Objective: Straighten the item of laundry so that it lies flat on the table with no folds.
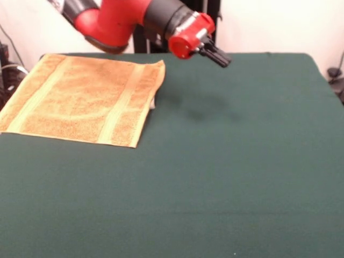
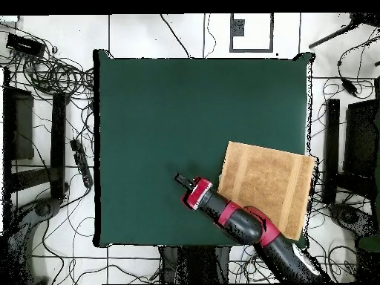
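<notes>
The small square orange-tan terry towel lies spread out on the large rectangular table with the dark green felt-like top. In the front view the towel occupies the table's far left corner area; its left edge reaches the table's left border. In the overhead view the same towel sits at the right side of the table, close to the right edge and towards the bottom edge. Two paler woven bands run across the towel, one near each of two opposite sides. The towel surface appears flat, with no fold visible in either view. A small pale patch shows at the towel's right edge in the front view; it cannot be determined whether this is a tag or a turned-under part.

The red and black arm enters from above in the front view and passes over the towel's far edge. Its black gripper projects from a red wrist collar and hangs above bare green felt, just beside the towel's far right corner and apart from it. In the overhead view the gripper points away from the towel over the bare table. The gripper holds nothing. Its fingers are closed.
</notes>
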